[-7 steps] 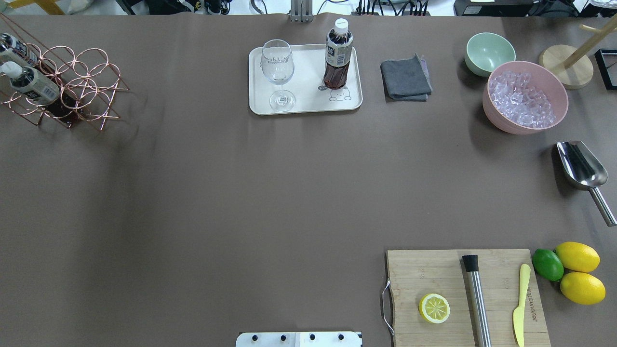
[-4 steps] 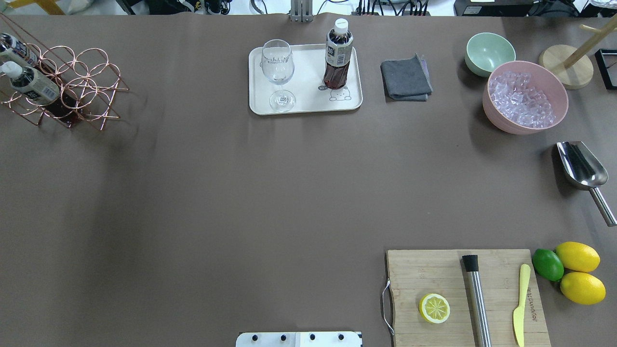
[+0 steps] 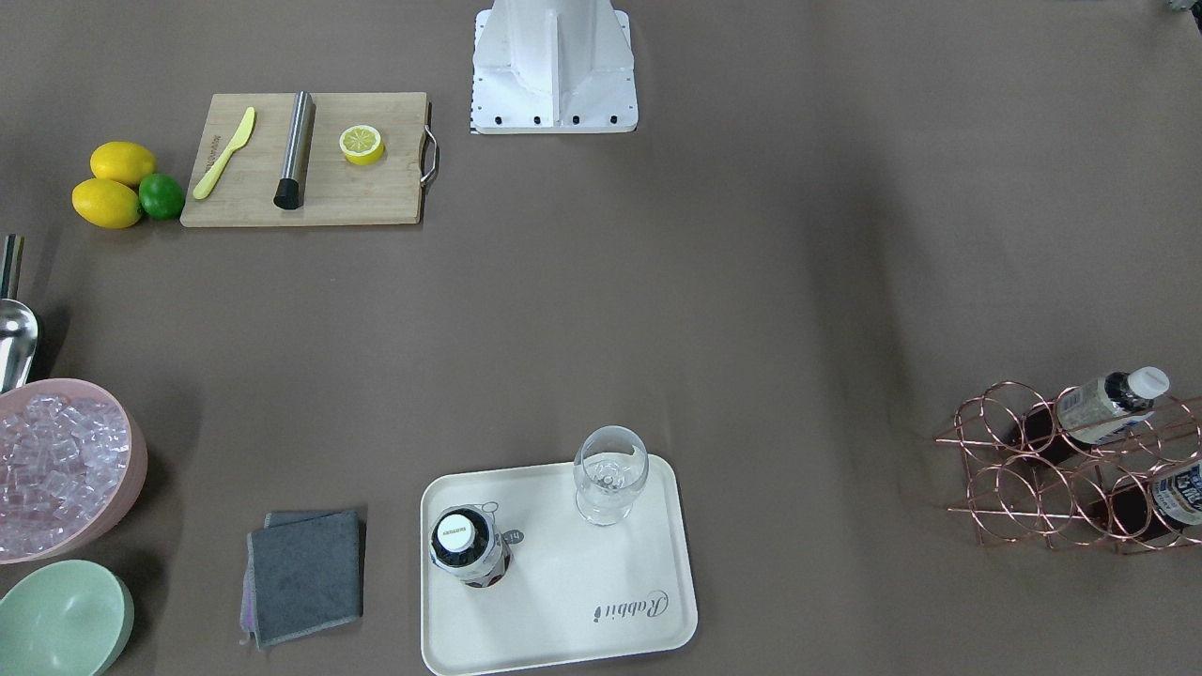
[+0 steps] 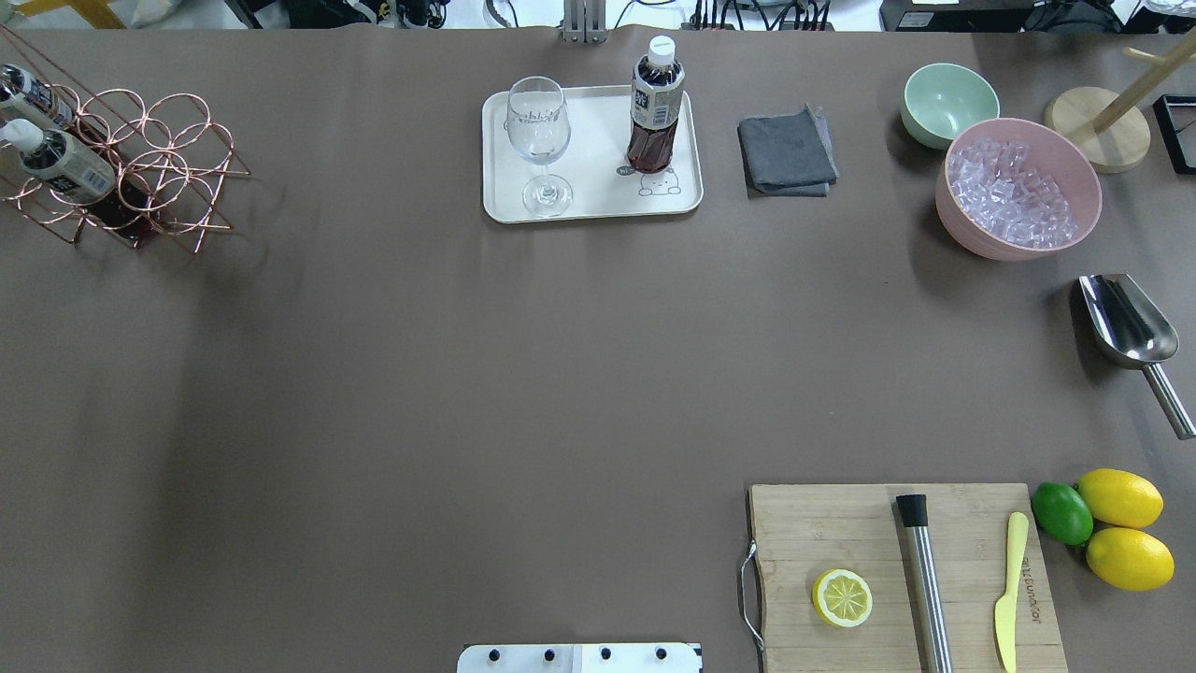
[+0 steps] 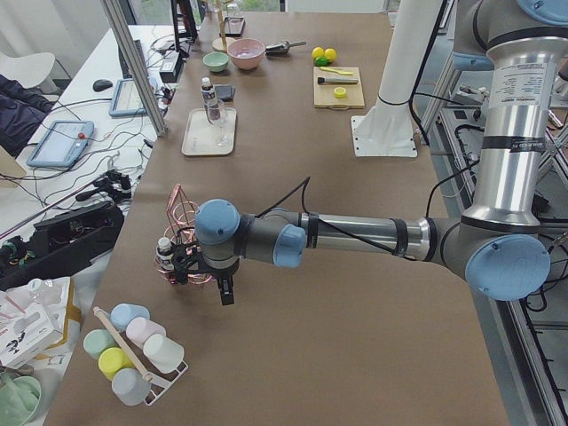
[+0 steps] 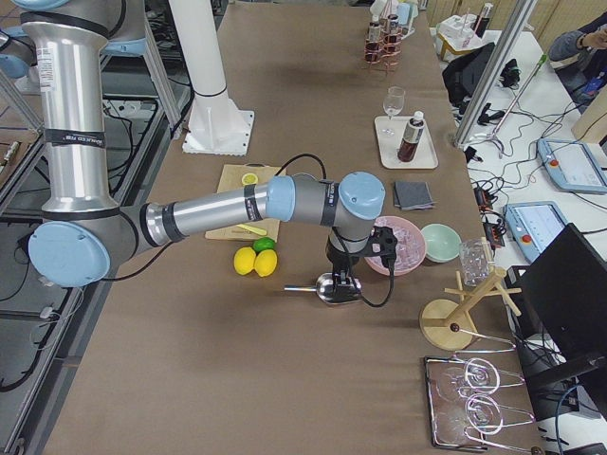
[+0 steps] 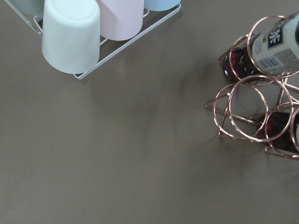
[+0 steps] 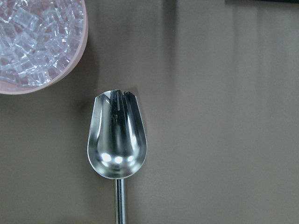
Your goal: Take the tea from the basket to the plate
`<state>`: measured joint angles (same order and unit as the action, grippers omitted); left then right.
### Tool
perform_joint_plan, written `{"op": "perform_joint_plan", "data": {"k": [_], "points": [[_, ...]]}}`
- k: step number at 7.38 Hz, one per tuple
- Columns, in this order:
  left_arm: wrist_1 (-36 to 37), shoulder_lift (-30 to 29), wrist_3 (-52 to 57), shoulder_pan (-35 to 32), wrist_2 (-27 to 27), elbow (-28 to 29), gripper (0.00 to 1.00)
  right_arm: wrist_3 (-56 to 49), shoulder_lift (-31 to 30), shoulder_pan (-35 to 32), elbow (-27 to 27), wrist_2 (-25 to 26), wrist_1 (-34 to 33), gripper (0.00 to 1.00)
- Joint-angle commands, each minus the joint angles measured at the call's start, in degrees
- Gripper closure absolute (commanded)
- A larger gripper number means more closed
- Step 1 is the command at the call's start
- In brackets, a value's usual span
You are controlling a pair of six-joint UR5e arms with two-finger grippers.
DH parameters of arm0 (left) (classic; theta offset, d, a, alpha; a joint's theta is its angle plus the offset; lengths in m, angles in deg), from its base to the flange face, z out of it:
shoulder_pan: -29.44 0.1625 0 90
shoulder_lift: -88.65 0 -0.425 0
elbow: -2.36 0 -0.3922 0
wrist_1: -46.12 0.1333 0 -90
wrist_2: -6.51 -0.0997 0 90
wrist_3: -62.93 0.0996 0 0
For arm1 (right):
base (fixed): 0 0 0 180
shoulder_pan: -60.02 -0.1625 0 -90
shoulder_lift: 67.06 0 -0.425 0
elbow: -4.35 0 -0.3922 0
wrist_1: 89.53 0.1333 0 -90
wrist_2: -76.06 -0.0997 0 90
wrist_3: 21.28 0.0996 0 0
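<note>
One tea bottle (image 4: 656, 103) stands upright on the plate (image 4: 598, 182), next to one wine glass (image 4: 538, 140). Two other tea bottles (image 4: 58, 166) lie in the basket (image 4: 149, 178) at the bench's far-left corner. Left end effector (image 5: 226, 295) is beside the basket and right end effector (image 6: 342, 277) is over one scoop (image 8: 117, 144). Cannot tell how far open either is, but neither holds anything.

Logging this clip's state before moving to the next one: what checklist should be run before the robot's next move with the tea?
1. One tea bottle upright on the plate: ok.
2. Wine glass upright, apart from that bottle: ok.
3. Two bottles lying in the basket: ok.
4. Left gripper beside the basket, open or shut: cannot tell.
5. Right gripper over the scoop, away from the plate: ok.
</note>
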<state>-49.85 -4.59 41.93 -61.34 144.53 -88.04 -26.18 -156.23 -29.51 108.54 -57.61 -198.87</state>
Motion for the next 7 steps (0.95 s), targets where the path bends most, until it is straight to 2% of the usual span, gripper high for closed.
{"op": "perform_joint_plan", "data": {"k": [1,3,6,7], "points": [[19.8,-2.2,16.5,-1.8,-8.4,-4.6,0.03,0.6,0.4,0.6,0.0,-0.5,-0.1,0.01],[18.2,2.3,16.6,-1.8,-8.1,-4.1,0.03,0.6,0.4,0.6,-0.3,-0.4,-0.1,0.01],[18.0,3.6,17.0,-1.9,-3.6,-1.5,0.03,0.3,0.0,0.8,-0.1,-0.1,-0.2,0.01],[18.0,3.8,17.0,-1.3,-4.1,-1.4,0.03,0.3,-0.4,0.8,-0.1,-0.1,-0.1,0.01]]}}
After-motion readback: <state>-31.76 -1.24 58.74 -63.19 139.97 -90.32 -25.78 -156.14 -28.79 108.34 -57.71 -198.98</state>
